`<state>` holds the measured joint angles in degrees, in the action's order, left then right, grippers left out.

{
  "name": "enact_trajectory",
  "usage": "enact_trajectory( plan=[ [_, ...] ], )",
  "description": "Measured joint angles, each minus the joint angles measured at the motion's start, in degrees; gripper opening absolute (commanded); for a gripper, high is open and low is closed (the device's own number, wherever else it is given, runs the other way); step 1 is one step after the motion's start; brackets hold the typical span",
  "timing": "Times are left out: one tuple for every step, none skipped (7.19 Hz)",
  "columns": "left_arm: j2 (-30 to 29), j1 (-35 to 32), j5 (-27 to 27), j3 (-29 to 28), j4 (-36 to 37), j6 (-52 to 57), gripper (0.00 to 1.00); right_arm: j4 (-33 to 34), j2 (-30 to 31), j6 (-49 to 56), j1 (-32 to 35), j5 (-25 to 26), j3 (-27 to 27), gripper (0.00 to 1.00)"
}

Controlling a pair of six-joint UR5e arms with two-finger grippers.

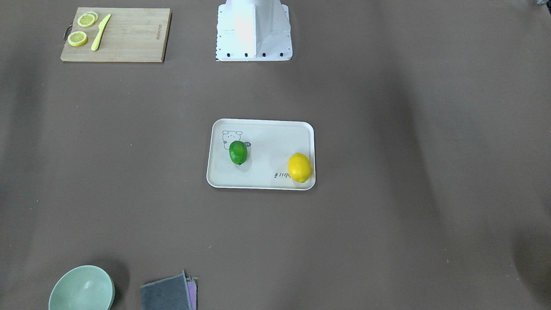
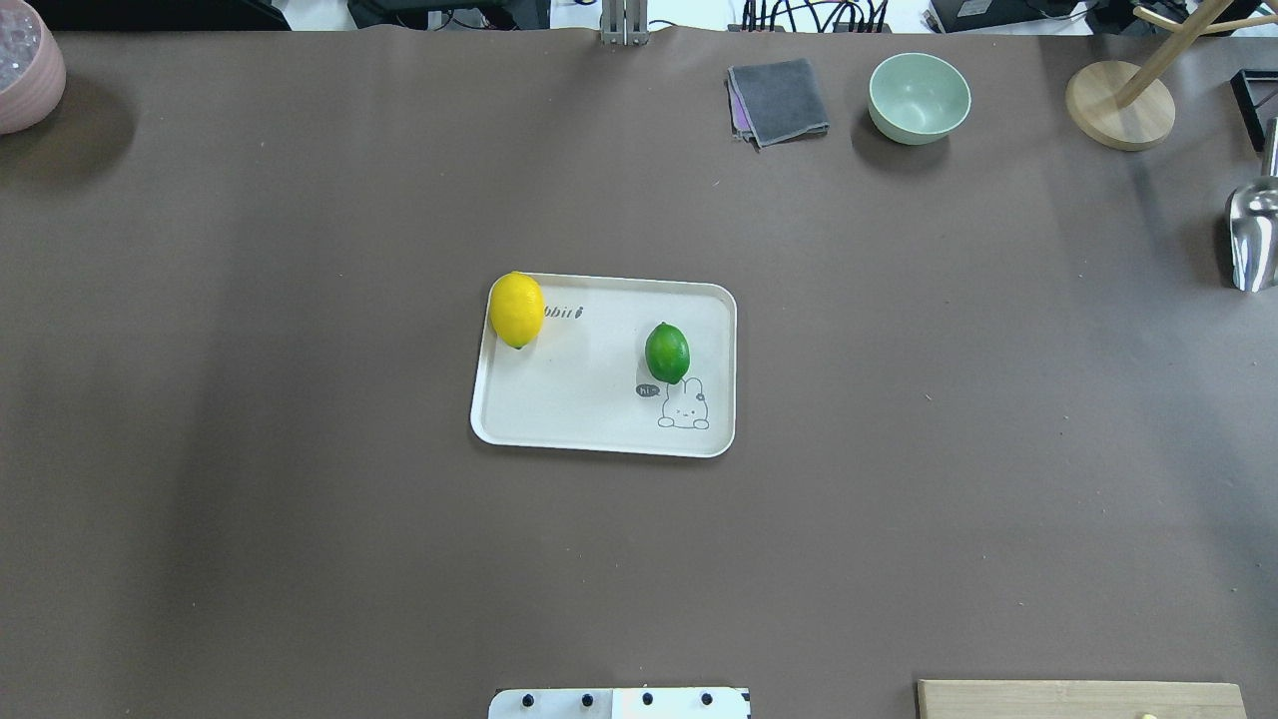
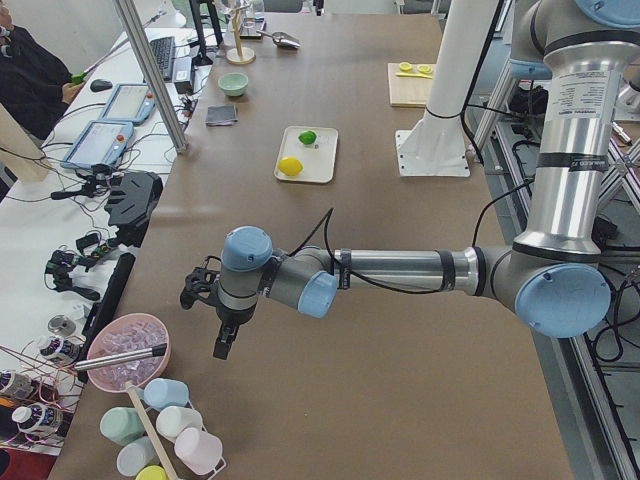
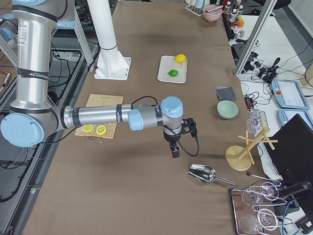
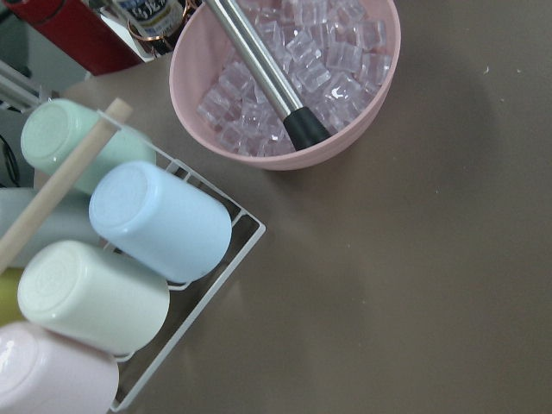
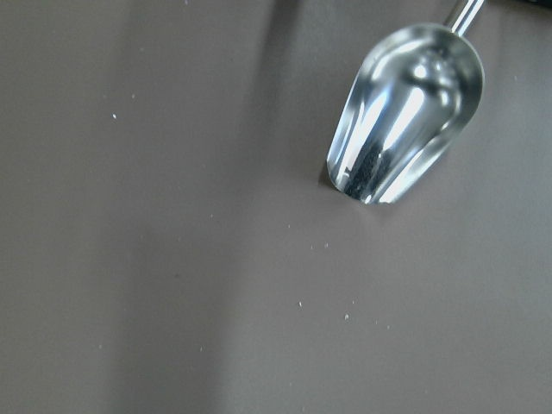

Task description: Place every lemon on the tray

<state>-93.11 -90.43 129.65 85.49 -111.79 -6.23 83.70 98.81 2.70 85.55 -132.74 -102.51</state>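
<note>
The off-white tray (image 1: 269, 144) lies at the table's middle, also in the overhead view (image 2: 579, 399). The yellow lemon (image 1: 299, 167) (image 2: 516, 310) lies on it against a corner rim. The green lemon (image 1: 238, 152) (image 2: 667, 353) lies on it beside the rabbit drawing. My left gripper (image 3: 222, 345) hangs over the table's left end, far from the tray; I cannot tell if it is open. My right gripper (image 4: 175, 152) hangs over the right end near a metal scoop; I cannot tell its state either. No fingers show in the wrist views.
A wooden cutting board (image 1: 116, 36) holds lemon slices (image 1: 77, 38) and a yellow knife (image 1: 100, 32). A green bowl (image 2: 919, 97) and a grey cloth (image 2: 779, 100) stand at the far side. A pink ice bowl (image 5: 285, 78), a cup rack (image 5: 129, 259) and a metal scoop (image 6: 401, 112) lie under the wrists.
</note>
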Motion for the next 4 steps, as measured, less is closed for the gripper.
enact_trajectory(
  plan=[
    [1.9, -1.1, 2.6, 1.4, 0.6, 0.2, 0.98, 0.3, 1.6, 1.3, 1.5, -2.2, 0.1, 1.0],
    [4.5, -1.5, 3.6, 3.9, 1.1, 0.1, 0.98, 0.5, 2.5, 1.7, 2.1, -3.1, 0.1, 1.0],
    [7.1, -1.7, 4.0, 7.0, 2.1, -0.1, 0.98, 0.5, 2.8, 1.8, 2.4, -3.5, 0.1, 1.0],
    [8.7, -1.6, 4.1, 9.3, 3.8, -0.3, 0.98, 0.6, 2.9, 1.7, 2.4, -3.6, 0.1, 1.0]
  ],
)
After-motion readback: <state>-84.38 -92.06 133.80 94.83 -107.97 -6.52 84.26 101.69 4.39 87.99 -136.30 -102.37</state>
